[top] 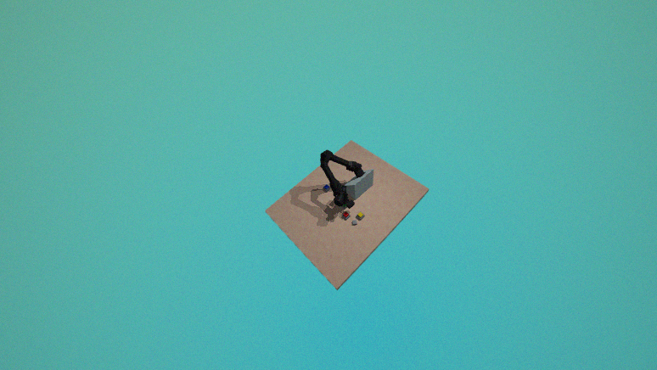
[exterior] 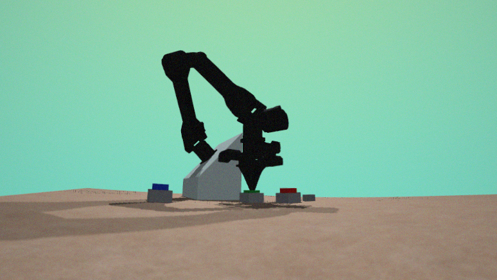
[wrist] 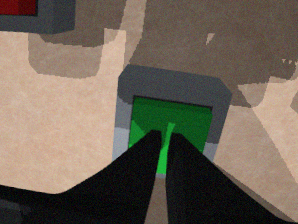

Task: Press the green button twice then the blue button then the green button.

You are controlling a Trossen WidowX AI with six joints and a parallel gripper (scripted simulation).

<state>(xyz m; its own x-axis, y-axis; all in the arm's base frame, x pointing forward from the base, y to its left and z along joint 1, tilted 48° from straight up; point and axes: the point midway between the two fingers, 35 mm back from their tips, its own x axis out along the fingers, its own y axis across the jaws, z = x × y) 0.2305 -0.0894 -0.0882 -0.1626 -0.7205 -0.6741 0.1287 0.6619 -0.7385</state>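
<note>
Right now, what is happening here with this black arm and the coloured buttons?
A single black robot arm is pressing buttons on a brown board. Its gripper is shut, holding nothing, and points straight down with its tip on the green button, which sits lower in its grey housing than the red button does. The blue button stands untouched off to the side. A small grey block lies beyond the red button, apart from the gripper.

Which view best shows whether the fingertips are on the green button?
The wrist view: the shut gripper fills the frame with its tips over the green button. The exterior view shows the tips meeting the low green cap from the side. In the top view the arm hides the button.
</note>
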